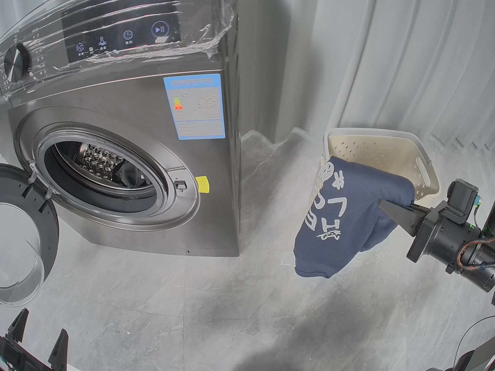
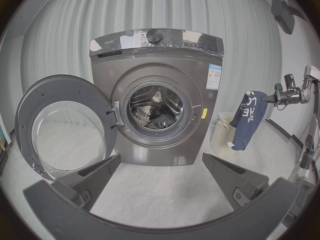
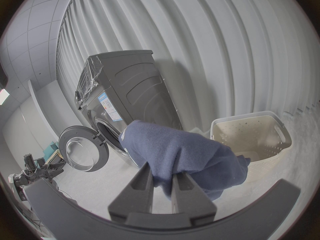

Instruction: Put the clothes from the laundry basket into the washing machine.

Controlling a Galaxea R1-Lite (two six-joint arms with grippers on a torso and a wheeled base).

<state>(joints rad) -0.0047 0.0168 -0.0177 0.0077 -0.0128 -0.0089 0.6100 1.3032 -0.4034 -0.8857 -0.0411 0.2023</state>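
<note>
My right gripper [image 1: 385, 205] has its jaws closed on a fold of the navy shirt [image 1: 350, 212]. In the right wrist view, the two dark fingers [image 3: 143, 184] pinch the cloth [image 3: 180, 150] between them. The shirt is lifted out of the laundry basket [image 1: 392, 153] and hangs from the gripper down past the basket's wall on the washer side, with its white print facing me. Its hem, which carries a small white tag [image 1: 287, 258], hangs lower than the basket's rim. I cannot tell whether the cloth touches the basket's wall. The cream basket stands on the grey floor [image 1: 206, 305] against the pale curtain [image 1: 402, 52], to the right of the washing machine [image 1: 154, 130] and apart from it. My left gripper [image 1: 44, 323] is low at my left with its jaws spread wide and nothing between them. Its wrist view looks between the fingers [image 2: 100, 170] straight at the machine's front [image 2: 156, 67]. The round door [image 1: 20, 243] is swung fully open to the left. A dark garment [image 1: 131, 176] lies inside the steel drum [image 1: 98, 161]. Clear plastic film [image 1: 154, 27] is stretched over the control panel, and the front panel carries a blue label [image 1: 195, 106] with a small yellow sticker [image 1: 202, 184] below it.
</note>
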